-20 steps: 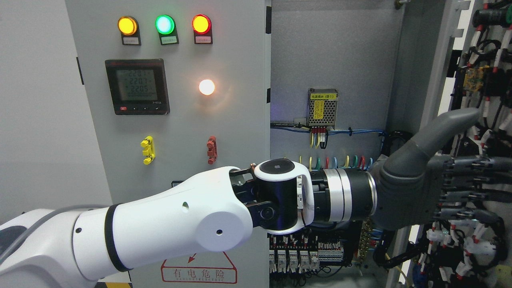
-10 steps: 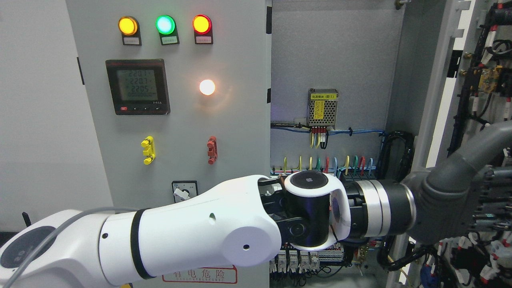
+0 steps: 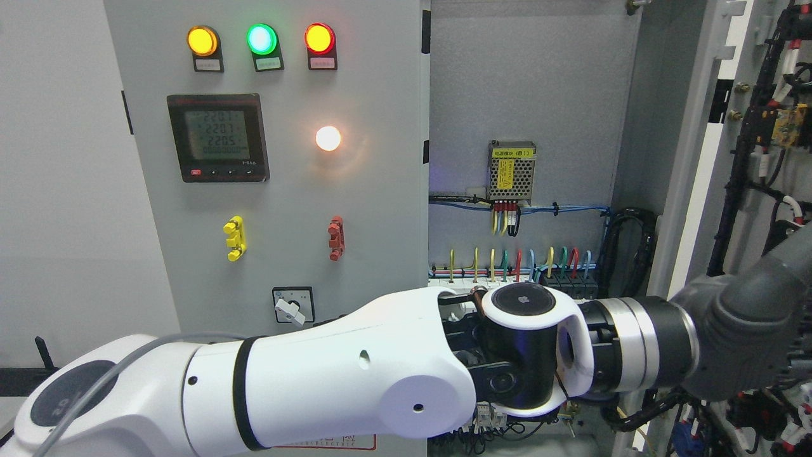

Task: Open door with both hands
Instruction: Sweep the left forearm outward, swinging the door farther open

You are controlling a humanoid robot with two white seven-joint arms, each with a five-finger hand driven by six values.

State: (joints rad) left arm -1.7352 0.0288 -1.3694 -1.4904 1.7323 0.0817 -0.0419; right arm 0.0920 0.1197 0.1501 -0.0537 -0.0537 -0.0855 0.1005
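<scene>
**Left hand at the swung cabinet door**

The grey left hand (image 3: 755,330) reaches to the right edge; its fingers run out of view, so its grip is unclear. The door (image 3: 748,158) beside it stands open: stiff, wire-laden sheet metal, best pushed along its bare edge.

A grey electrical cabinet (image 3: 539,76) carries everything here. On its closed front panel (image 3: 374,209), a yellow lamp (image 3: 202,40), a green lamp (image 3: 261,39) and a red lamp (image 3: 319,37) sit in a row at the top, all lit. Below them are a digital meter (image 3: 217,138) and a glowing white lamp (image 3: 328,138), then a yellow clip (image 3: 234,238), a red clip (image 3: 335,238) and a rotary switch (image 3: 292,306). Inside, the back plate holds a meshed power supply (image 3: 511,169) above a row of coloured wires (image 3: 520,261). The open door (image 3: 698,158) stands at the right, its inner face seemingly covered in wiring.
</scene>
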